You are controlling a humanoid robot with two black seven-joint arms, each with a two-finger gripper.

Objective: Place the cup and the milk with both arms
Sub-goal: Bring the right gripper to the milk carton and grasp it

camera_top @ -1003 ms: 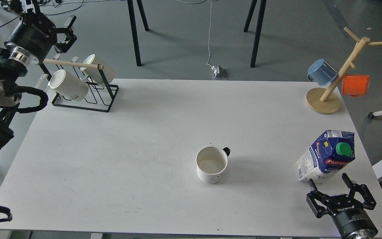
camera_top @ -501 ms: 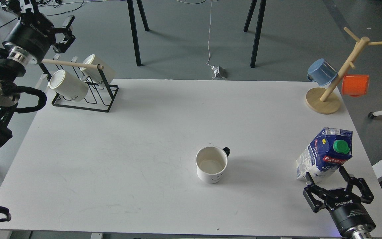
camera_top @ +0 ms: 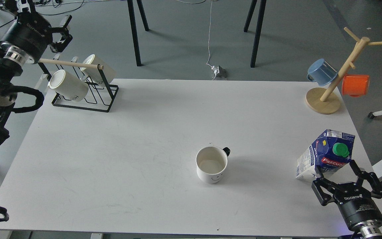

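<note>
Spread wide, the right gripper (camera_top: 338,168) sat at the near right corner of the table (camera_top: 144,149), its two black fingers apart and pointing away from the robot. The milk (camera_top: 325,156) stood directly ahead of it, between and just beyond the fingertips, upright, its green cap seen from above; the left fingertip overlapped the carton's lower edge, and whether either finger actually touched the carton could not be told. The carton's base was partly hidden behind that finger. Below the fingers, the gripper's round black body ran out of the bottom edge of the view.

To the left of that gripper, well apart from it and from the milk, the cup (camera_top: 212,164) stood upright on the table, open mouth up, its smiley face toward the robot and its black handle showing only as a small nub on the far right side.

Far ahead of the right gripper, at the table's far right corner, a wooden mug tree (camera_top: 340,71) carried a blue cup (camera_top: 322,72) and an orange cup (camera_top: 355,85).

Across the table at the far left, a black wire rack (camera_top: 85,96) held two cream mugs (camera_top: 67,85) lying on their sides, their lettering only partly readable. The left gripper (camera_top: 65,30) hung above and behind that rack, off the table's edge; it was seen dark and side-on, with its fingers apart. Part of the left arm was cut off by the left edge.
</note>
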